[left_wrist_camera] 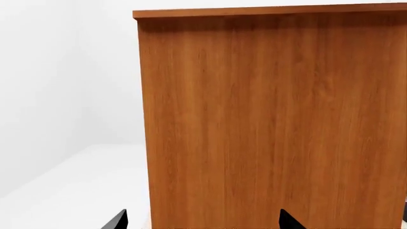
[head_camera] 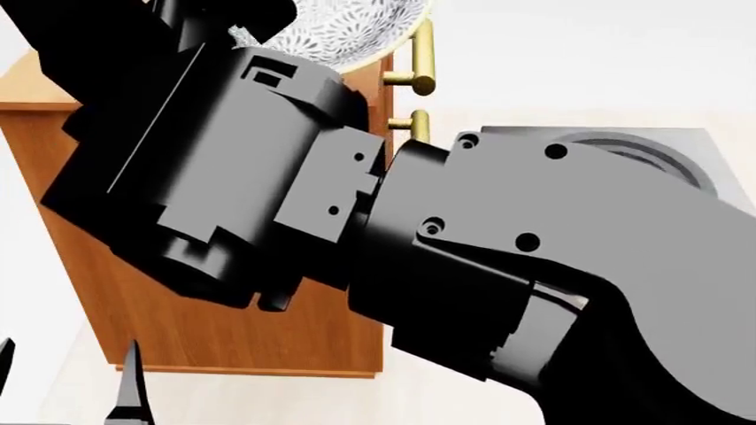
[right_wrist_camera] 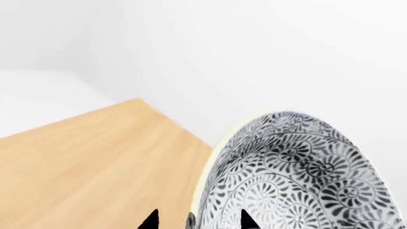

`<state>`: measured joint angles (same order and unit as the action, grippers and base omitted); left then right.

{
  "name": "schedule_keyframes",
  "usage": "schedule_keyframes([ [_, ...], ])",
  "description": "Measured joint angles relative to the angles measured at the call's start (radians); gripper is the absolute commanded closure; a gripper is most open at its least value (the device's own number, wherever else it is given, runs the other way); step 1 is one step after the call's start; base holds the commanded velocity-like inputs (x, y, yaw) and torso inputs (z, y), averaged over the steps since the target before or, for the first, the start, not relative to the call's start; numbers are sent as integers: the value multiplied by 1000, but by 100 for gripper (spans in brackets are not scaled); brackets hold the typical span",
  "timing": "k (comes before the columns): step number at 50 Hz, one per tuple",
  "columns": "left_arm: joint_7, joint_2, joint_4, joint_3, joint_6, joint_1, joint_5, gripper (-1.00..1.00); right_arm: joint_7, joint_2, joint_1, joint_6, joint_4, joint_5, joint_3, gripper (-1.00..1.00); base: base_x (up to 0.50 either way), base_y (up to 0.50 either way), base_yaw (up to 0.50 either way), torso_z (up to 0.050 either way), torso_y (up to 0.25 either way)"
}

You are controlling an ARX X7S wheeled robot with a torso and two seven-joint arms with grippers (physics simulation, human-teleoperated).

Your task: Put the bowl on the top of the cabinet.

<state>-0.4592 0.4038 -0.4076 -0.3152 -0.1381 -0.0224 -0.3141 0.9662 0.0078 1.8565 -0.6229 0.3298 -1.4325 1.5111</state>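
Left wrist view: the cabinet [left_wrist_camera: 273,124] fills the frame as a plain orange-brown side panel under a darker top edge. Two dark fingertips of the left gripper [left_wrist_camera: 202,220] show well apart with nothing between them, so it stands open and empty. Head view: the right arm [head_camera: 354,221] blocks most of the scene; behind it the cabinet's brass handles [head_camera: 416,84] are visible, and the bowl [head_camera: 354,27] shows at the top edge, raised at about the height of the cabinet top. Right wrist view: the right gripper [right_wrist_camera: 197,220] shows two dark tips either side of the patterned bowl's rim, evidently clamped on it. The bowl hangs tilted beside the light wood top, overlapping its edge in the picture. Judgement: lifting is done; carrying the bowl over the top, lowering and releasing remain.
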Motion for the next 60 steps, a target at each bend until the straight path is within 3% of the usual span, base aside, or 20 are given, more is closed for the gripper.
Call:
schedule_keyframes([
  [39,-3,-11,15,-32,1,-12,11,-100,124,212,97,-47,-259,-15,-39,-100,0,0,0,0,0],
  [60,-5,-15,27,-43,6,-20,16,-100,245,386,128,-88,-563,-55,-62,-100,0,0,0,0,0],
])
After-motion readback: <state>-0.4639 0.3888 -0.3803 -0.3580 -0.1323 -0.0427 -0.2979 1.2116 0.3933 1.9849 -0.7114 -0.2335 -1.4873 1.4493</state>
